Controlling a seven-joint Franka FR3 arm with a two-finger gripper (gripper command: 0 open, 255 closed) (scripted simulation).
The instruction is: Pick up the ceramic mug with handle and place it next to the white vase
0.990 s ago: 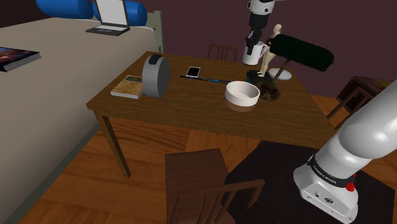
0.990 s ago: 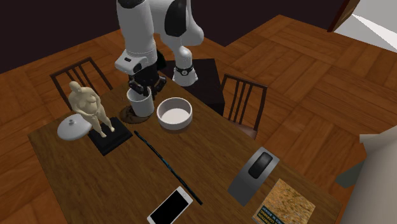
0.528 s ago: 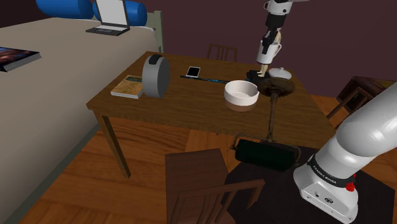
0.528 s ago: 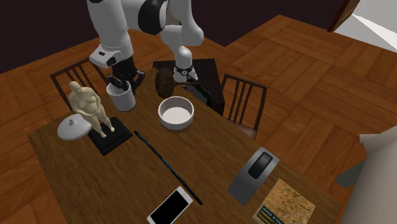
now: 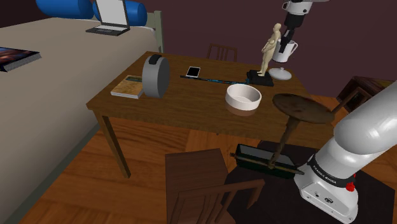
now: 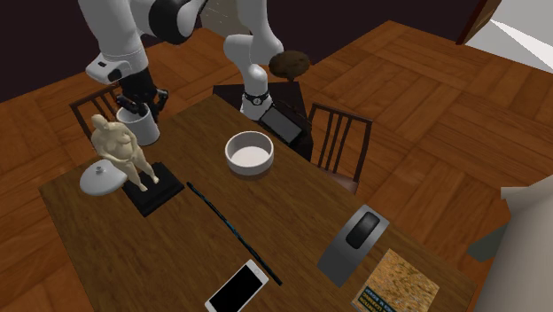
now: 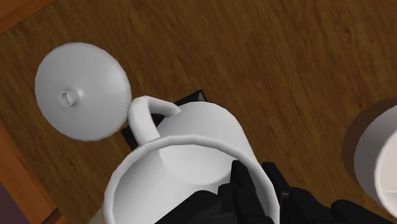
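Observation:
My gripper point(image 5: 291, 37) is shut on the rim of the white mug point(image 5: 285, 51), which hangs in the air just beyond the beige figurine point(image 5: 272, 46). One finger is inside the mug point(image 7: 184, 165) and one outside; its handle point(image 7: 145, 118) points toward the white vase point(image 7: 81, 90), a low domed piece on the table below. In the second exterior view the mug point(image 6: 142, 130) hangs under the gripper point(image 6: 133, 108) beside the figurine point(image 6: 120, 151), with the vase point(image 6: 100, 180) at the figurine's other side, near the table corner.
A white bowl point(image 5: 243, 97) sits mid-table. A dark lamp has toppled off the table edge: its round base point(image 5: 304, 108) is in the air and its shade point(image 5: 264, 159) is on the black stand by my base. A grey cylinder point(image 5: 154, 76), a book point(image 5: 129, 87), a phone point(image 5: 193, 70) and a thin rod point(image 6: 229, 228) lie further along the table.
The arm carried the mug away from the bowl, past the figurine, toward the vase. The lamp fell off the table, and the bowl shifted slightly.

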